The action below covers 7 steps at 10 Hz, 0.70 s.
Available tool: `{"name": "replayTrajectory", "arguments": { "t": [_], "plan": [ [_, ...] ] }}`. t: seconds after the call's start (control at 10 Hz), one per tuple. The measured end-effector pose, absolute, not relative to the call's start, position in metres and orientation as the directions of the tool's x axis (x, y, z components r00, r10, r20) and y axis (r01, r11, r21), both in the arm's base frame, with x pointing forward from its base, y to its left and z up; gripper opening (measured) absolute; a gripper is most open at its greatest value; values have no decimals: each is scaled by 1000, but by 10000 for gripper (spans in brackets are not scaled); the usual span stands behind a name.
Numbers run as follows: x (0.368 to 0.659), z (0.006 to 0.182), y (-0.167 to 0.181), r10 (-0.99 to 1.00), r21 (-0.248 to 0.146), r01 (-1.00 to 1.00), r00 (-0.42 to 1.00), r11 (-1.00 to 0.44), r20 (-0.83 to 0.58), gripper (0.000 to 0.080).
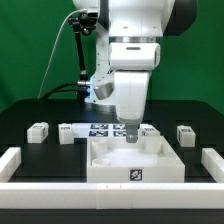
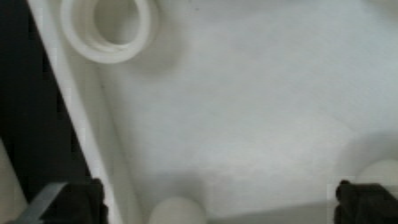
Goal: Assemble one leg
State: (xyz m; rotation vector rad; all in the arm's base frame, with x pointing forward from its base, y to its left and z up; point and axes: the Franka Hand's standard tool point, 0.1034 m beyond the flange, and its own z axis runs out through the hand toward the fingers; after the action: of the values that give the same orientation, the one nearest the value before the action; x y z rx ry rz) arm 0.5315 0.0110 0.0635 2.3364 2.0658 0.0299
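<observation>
The large white square panel (image 1: pixel 108 166) lies at the table's front middle, with a tag on its front edge. My gripper (image 1: pixel 130 139) hangs just over the panel's far side. In the wrist view the panel (image 2: pixel 249 110) fills the frame and one round corner hole (image 2: pixel 111 25) shows. The dark fingertips (image 2: pixel 365 200) stand wide apart over the panel, and the gripper (image 2: pixel 217 205) is open with nothing gripped. Several small white legs with tags lie in a row behind the panel: two towards the exterior view's left (image 1: pixel 38 130) (image 1: pixel 66 132) and two towards its right (image 1: pixel 150 130) (image 1: pixel 185 133).
The marker board (image 1: pixel 100 127) lies flat behind the panel, partly hidden by my arm. A low white wall (image 1: pixel 10 160) borders the black table on the exterior view's left, right and front. A green backdrop stands behind.
</observation>
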Motion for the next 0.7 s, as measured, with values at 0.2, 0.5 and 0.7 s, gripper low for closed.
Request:
{"name": "replayTrajectory", "arguments": {
  "t": [0.2,0.5,0.7],
  "plan": [
    [523,58,17,999,58,997,52,-50,-18,650],
    [523,57,16,999,57,997,51,-50,-18,650],
    [504,50,15,999,42,998,43,-43,-17,650]
  ]
}}
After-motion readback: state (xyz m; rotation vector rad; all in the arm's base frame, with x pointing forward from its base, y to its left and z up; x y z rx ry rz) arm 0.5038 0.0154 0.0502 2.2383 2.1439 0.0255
